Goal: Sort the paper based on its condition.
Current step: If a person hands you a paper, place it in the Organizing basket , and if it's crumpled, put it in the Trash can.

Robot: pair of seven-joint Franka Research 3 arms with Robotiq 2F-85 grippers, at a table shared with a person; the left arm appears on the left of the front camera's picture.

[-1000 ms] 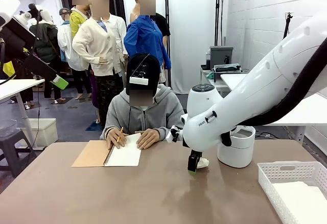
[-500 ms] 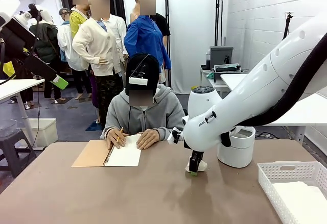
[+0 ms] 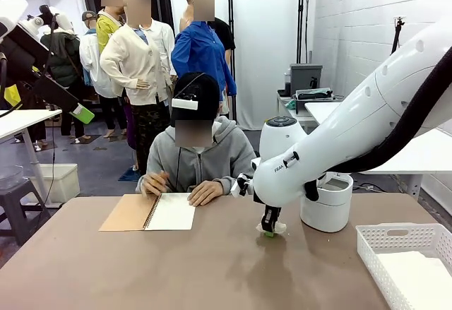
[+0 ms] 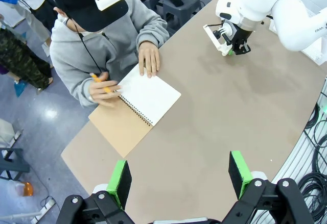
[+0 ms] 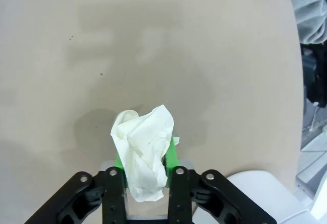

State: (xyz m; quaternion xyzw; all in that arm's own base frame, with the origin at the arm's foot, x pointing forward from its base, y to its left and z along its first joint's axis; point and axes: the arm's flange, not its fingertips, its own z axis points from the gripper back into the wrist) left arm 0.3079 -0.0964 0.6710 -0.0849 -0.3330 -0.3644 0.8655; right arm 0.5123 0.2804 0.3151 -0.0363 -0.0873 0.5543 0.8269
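From the right wrist, the right gripper (image 5: 144, 175) is clamped on a crumpled wad (image 5: 143, 152), its green pads pressed against both sides. The front view places that grip low over the table (image 3: 176, 267), just left of a white bin (image 3: 326, 204); whether the wad touches the tabletop is hard to tell. The left gripper (image 4: 180, 178) hangs high, jaws apart, well away from a notebook (image 4: 135, 109) under a person's hands.

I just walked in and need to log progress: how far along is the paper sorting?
Done: flat sheets already lie in the white basket. In hand: the right gripper is clamped on a crumpled paper wad at the table. Left: carrying the wad off. The left gripper hangs open.
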